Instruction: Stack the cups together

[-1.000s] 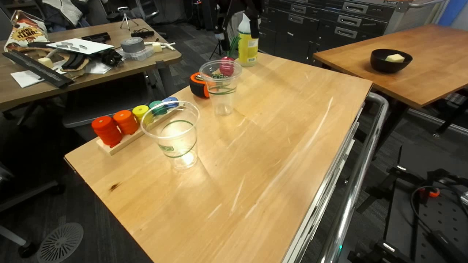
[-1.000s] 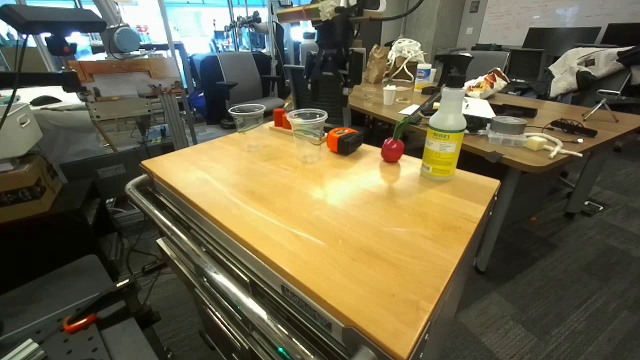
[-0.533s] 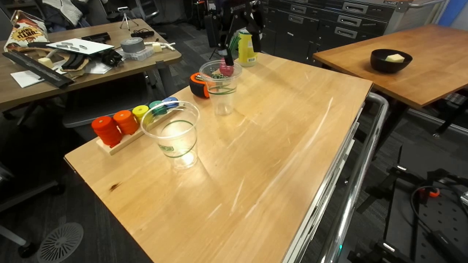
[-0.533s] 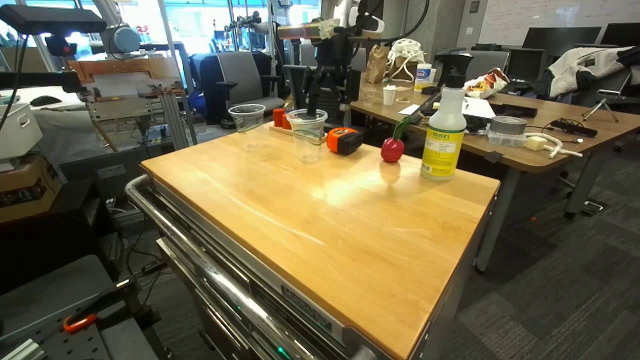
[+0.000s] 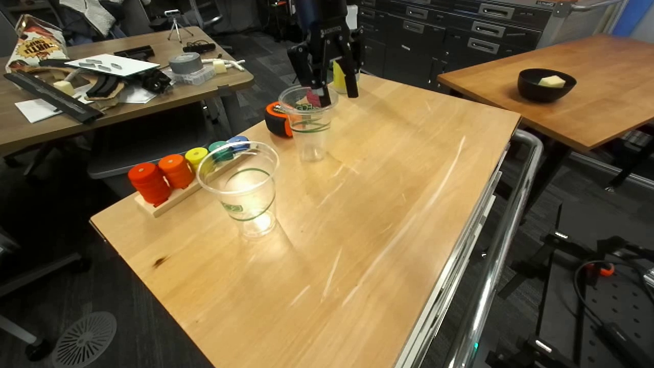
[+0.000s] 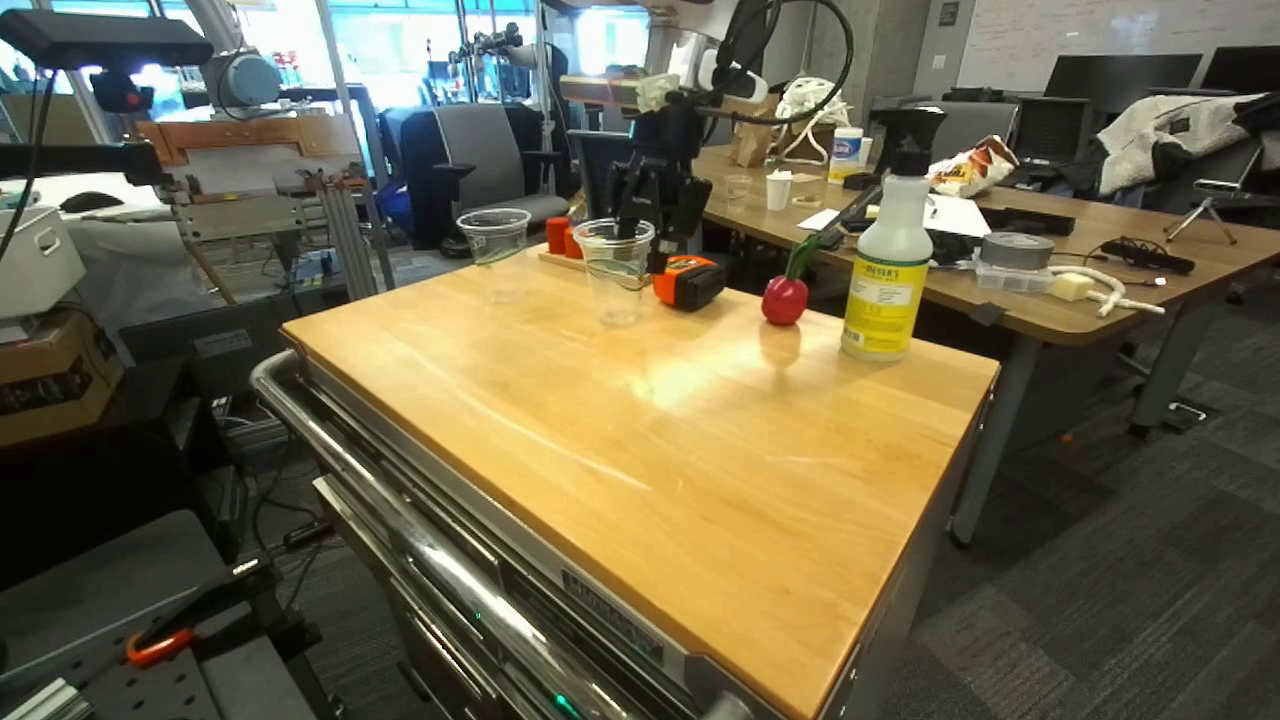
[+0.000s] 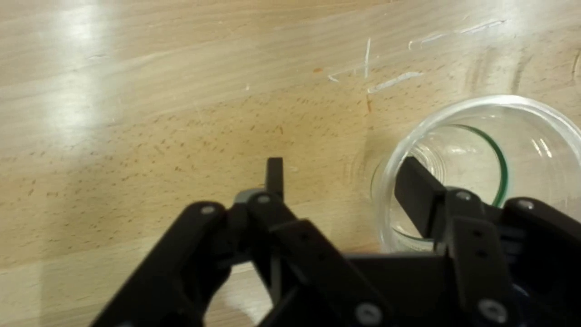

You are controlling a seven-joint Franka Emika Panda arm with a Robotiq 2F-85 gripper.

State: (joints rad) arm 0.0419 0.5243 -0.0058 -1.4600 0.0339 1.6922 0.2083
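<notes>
Grey-black carpet (image 6: 1130,560) lies under a pale wooden table (image 5: 368,245), with a cluttered desk (image 5: 232,82) and black drawers (image 5: 449,36) beyond it in an exterior view. A metal rail (image 5: 501,240) runs along one side of the table. On the table a clear plastic cup (image 5: 239,189), ringed in green, stands upright near a low wooden rack (image 5: 176,194) that carries discs (image 5: 149,184) in red, orange, yellow, green and blue. A second cup (image 5: 309,122) of the same kind stands upright near an orange-and-black tape measure (image 6: 690,283); the two cups are apart in both exterior views. The black fingers (image 7: 415,195) are spread at this second cup. In the wrist view one of them shows within the ring of the rim and the other outside it, over the table, with the cup's wall in the gap between. I cannot tell whether the inner one sits below the rim or touches the wall. In an exterior view, a red radish-like piece (image 6: 785,299) with green leaves stands between the tape measure and a spray bottle (image 6: 885,290) with a yellow label. A black bowl (image 5: 544,93) holding a pale block (image 5: 552,81) sits on another desk (image 5: 603,107).
</notes>
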